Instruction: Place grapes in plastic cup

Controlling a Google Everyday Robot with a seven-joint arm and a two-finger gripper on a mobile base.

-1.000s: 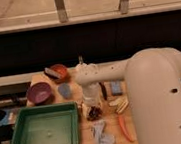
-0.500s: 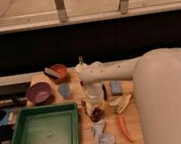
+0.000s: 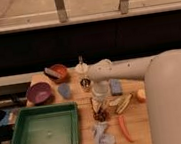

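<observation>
The grapes (image 3: 100,116), a small dark bunch, hang from my gripper above the wooden table (image 3: 139,140) near its middle. My gripper (image 3: 97,105) hangs from the white arm (image 3: 124,70) that reaches in from the right. It is closed on the grapes and holds them. The plastic cup (image 3: 65,90), small and dull grey-blue, stands to the left of the gripper, beside the purple bowl (image 3: 39,93). A small shiny metal cup (image 3: 85,83) stands just behind the gripper.
A green tray (image 3: 44,132) fills the front left. An orange bowl (image 3: 58,72) and a white bottle (image 3: 81,66) stand at the back. A blue sponge (image 3: 116,86), banana (image 3: 122,104), round fruit (image 3: 141,95), carrot (image 3: 124,128) and grey cloth (image 3: 102,138) surround the grapes.
The arm's bulky upper part has shifted towards the right of the view. The gripper has stayed over the grapes and come slightly higher. The grapes have left the table.
</observation>
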